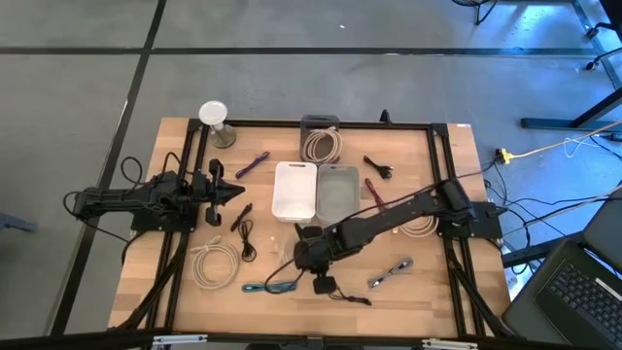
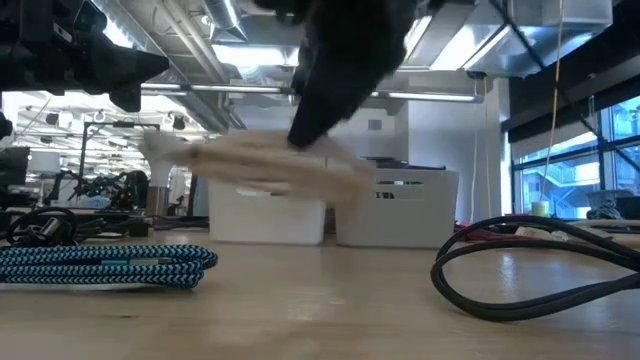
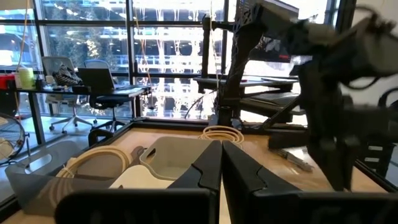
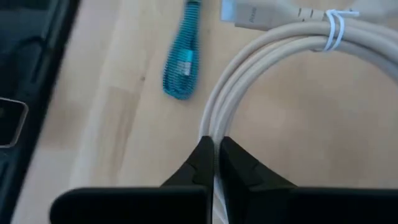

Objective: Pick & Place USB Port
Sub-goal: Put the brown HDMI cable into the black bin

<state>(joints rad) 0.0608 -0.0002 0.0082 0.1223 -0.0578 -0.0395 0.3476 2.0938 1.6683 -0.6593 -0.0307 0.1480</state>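
Note:
A cream USB cable (image 4: 273,43), coiled and bound with a white tie (image 4: 334,26), has its flat plug (image 4: 247,12) at one end. My right gripper (image 4: 215,155) is shut on it. In the low view the cable (image 2: 270,165) hangs blurred above the table under the dark gripper (image 2: 325,110). From above, that gripper (image 1: 307,256) stands near the table's front middle and hides the cable. My left gripper (image 3: 221,163) is shut and empty at the table's left (image 1: 231,192). My right gripper pinches a bend of the coil, two strands side by side (image 4: 215,124), between its two fingers. The fingers slant down from above. The cable (image 2: 230,160) is lifted clear of the table and lies about level below the fingers.
A blue braided cable (image 4: 182,59) lies on the wood near the front (image 1: 267,287). A white tray (image 1: 294,190) and a grey tray (image 1: 336,190) stand mid-table, a dark bin with a beige coil (image 1: 321,146) behind them. Another white coil (image 1: 214,262) and black cables (image 2: 530,270) lie around.

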